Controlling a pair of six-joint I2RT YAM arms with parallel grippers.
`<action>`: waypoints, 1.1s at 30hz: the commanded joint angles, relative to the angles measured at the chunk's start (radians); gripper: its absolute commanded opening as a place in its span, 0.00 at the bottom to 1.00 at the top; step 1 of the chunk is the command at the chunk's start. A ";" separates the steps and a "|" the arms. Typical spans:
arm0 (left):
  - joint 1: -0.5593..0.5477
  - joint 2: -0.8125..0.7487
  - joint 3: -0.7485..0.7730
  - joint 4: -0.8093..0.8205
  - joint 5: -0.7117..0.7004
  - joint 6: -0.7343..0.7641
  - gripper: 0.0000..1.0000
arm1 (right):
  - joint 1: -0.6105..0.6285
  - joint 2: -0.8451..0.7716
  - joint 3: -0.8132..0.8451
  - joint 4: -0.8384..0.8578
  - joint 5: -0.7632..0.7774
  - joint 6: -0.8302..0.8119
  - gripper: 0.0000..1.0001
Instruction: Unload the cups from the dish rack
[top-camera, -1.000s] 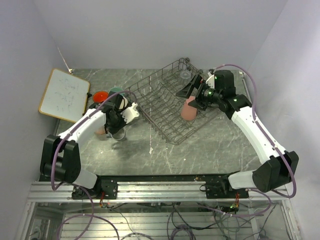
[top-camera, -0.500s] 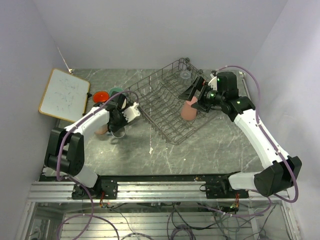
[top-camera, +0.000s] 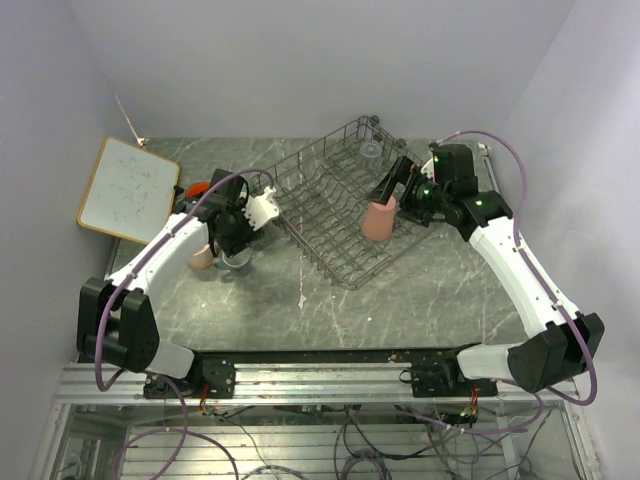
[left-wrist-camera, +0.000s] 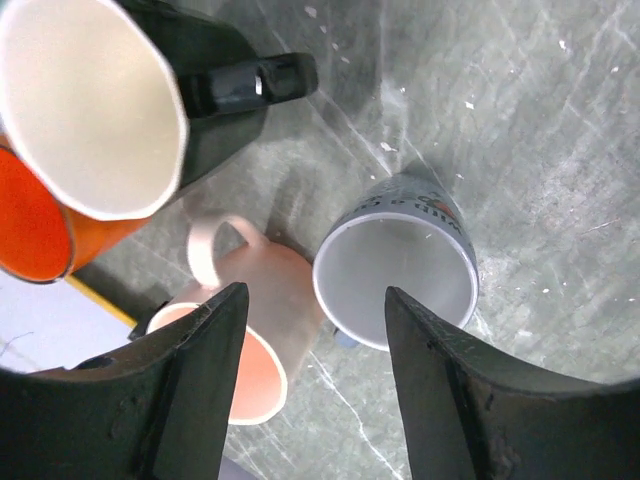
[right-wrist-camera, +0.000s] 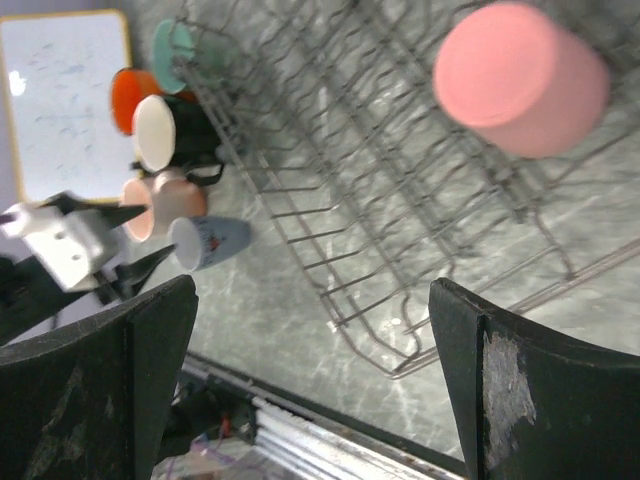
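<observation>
From the left wrist view you see what the arm hides from above. The small grey-blue cup (left-wrist-camera: 397, 262) stands mouth up on the table (top-camera: 420, 290), left of the dish rack (top-camera: 320, 225). The left gripper (left-wrist-camera: 315, 300) is part-open above it and grips nothing. The pale pink mug (left-wrist-camera: 250, 340) sits just beside that cup. The black mug (left-wrist-camera: 100, 100) and orange mug (left-wrist-camera: 30, 225) are cut off at the frame edge. Inside the rack, the tall pink tumbler (right-wrist-camera: 520, 80) stands base up, its long axis roughly upright. The right gripper (right-wrist-camera: 312, 290) hovers over the rack, spread wide and empty.
</observation>
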 joint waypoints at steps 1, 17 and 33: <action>-0.018 -0.054 0.092 -0.064 0.040 -0.009 0.68 | -0.007 0.031 0.077 -0.103 0.214 -0.092 1.00; -0.018 -0.146 0.230 -0.222 0.262 -0.079 0.99 | 0.094 0.438 0.314 -0.140 0.591 -0.302 1.00; -0.018 -0.207 0.235 -0.237 0.318 -0.135 0.99 | 0.094 0.637 0.360 -0.125 0.597 -0.313 0.91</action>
